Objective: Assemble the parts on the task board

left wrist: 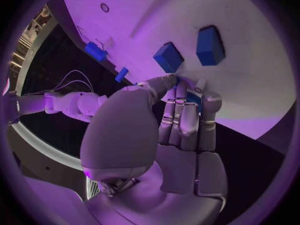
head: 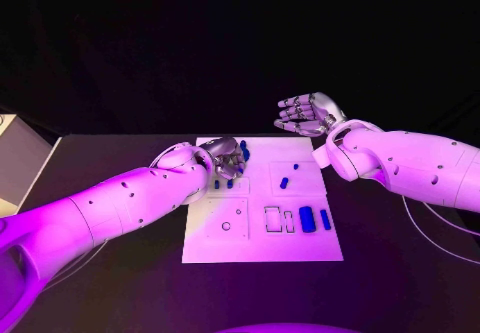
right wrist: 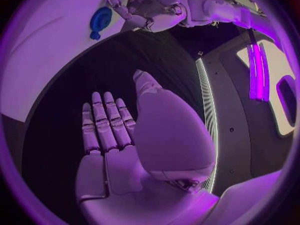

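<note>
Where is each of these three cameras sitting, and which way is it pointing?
Head view: on the robot's head, looking down at the task board on the black table; both white arms show, the left robot hand over the board's far end.
Left wrist view: behind the left robot hand, facing the board and its blue parts.
Right wrist view: behind the right robot hand, open above the table.
Shared: the right wrist view also shows the left robot hand on the board.
</note>
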Tool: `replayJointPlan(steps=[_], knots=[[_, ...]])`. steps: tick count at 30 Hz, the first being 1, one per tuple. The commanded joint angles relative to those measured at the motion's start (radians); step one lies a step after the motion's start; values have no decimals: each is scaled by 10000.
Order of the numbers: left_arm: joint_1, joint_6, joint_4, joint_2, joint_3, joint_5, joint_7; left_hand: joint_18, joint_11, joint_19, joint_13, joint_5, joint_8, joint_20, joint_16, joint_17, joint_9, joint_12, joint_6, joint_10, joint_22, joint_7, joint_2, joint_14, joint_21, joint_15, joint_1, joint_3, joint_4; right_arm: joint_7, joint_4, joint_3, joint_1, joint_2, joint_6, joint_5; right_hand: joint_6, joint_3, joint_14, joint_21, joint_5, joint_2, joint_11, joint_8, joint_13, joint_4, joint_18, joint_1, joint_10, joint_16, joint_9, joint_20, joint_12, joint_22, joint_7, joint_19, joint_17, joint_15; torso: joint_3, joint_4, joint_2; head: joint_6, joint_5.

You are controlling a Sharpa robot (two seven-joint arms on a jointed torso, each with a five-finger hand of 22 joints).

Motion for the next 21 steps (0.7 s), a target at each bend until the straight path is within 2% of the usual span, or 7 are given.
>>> replayJointPlan(steps=[1,7,10,12,18,21], knots=[[-17,-412,92,-82,6,295,397,-125,45,-22,-74,36,-156,-34,-19,-98,26,-230,-7,55,-88,86,41,26,8,39,-55,47,-115,101,24,4,1,1,94,-24,77,45,-37,-13,45,76,-27,42,5,4,-118,-12,62,-32,-8,5,-34,0,926,-17,-12,11,-6,-7,5,14,-2],[-20,-460,364,-341,62,671,562,-128,80,-17,-130,49,-257,-16,-42,-152,27,-435,19,120,-76,120,46,12,12,63,-112,94,-155,104,24,4,1,-14,97,-24,77,45,-37,-13,45,76,-27,42,5,4,-118,-12,62,-32,-8,5,-34,0,926,-17,-12,11,-12,4,-10,20,-15],[-20,-241,576,-526,197,1050,617,-117,91,-58,-159,58,-307,-7,-60,-211,29,-545,29,151,-116,128,38,-10,-14,73,-139,112,-178,106,21,4,1,-24,95,-24,77,45,-37,-13,45,76,-27,42,5,4,-118,-12,62,-32,-8,5,-34,0,926,-17,-12,11,-13,18,-19,12,-17],[-20,-117,721,-655,334,1245,636,-106,120,-121,-228,60,-424,15,-82,-261,29,-801,18,196,-159,144,24,-47,-49,99,-173,157,-233,112,18,4,1,-32,85,-24,96,57,-44,-14,43,80,-28,45,6,5,-118,-19,70,-32,-11,5,-33,0,925,-17,-17,11,-15,23,-18,12,-21],[-18,182,1006,-1023,704,1643,553,-117,131,-89,-255,55,-472,27,-77,-239,37,-921,39,250,-115,156,22,-39,-27,109,-211,159,-247,119,3,4,0,-49,77,-24,96,57,-44,-14,43,80,-28,45,6,5,-118,-19,70,-32,-11,5,-33,0,925,-17,-17,11,-12,26,-36,22,-10],[-15,346,1091,-1207,808,1765,474,-128,126,-46,-262,51,-483,33,-62,-198,47,-966,71,297,-70,154,32,-15,0,110,-233,154,-248,119,-2,4,0,-62,75,-24,96,57,-44,-14,43,80,-28,45,6,5,-118,-19,70,-32,-11,5,-33,0,925,-17,-17,11,-8,31,-34,29,3]])
